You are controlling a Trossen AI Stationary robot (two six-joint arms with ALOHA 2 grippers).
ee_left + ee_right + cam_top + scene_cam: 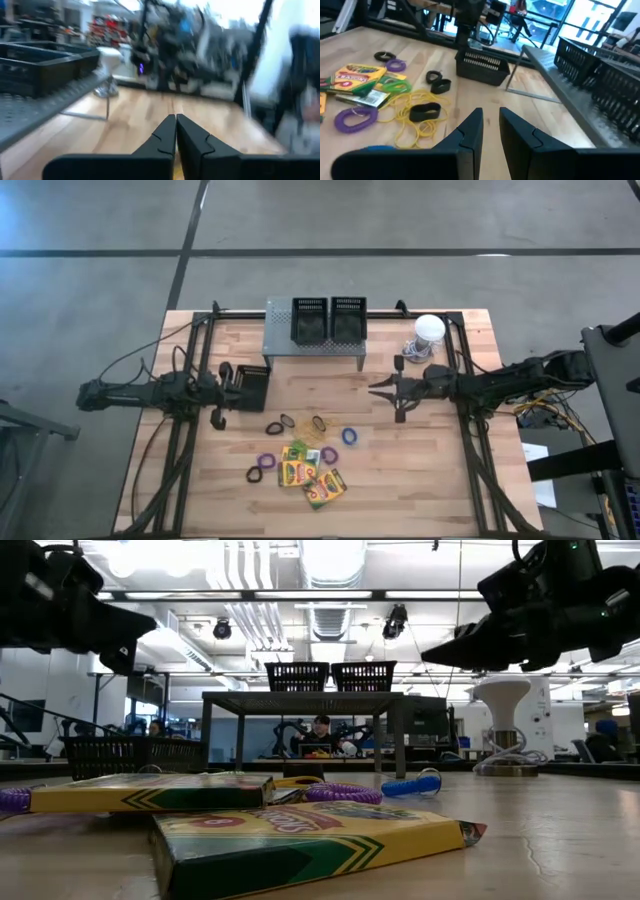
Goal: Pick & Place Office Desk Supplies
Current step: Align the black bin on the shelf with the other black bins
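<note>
Table [420, 480], current stock: crayon boxes [310, 473] and loops [300, 442] lying clustered at six o'clock; one bin [252, 387] standing at nine, two bins [328, 318] sitting on the stand [280, 340] at twelve.

Left gripper [222, 388] hovering beside the nine o'clock bin, fingers pressed together, holding nothing.

Right gripper [487, 125] hanging at three, fingers narrowly parted, empty.

Risk: thin loops lying tangled; narrow fingers may be snagging several, or sliding off a flat box.

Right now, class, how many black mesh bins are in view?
3: two bins side by side on the grey stand, and one bin on the table near the left gripper.
</note>
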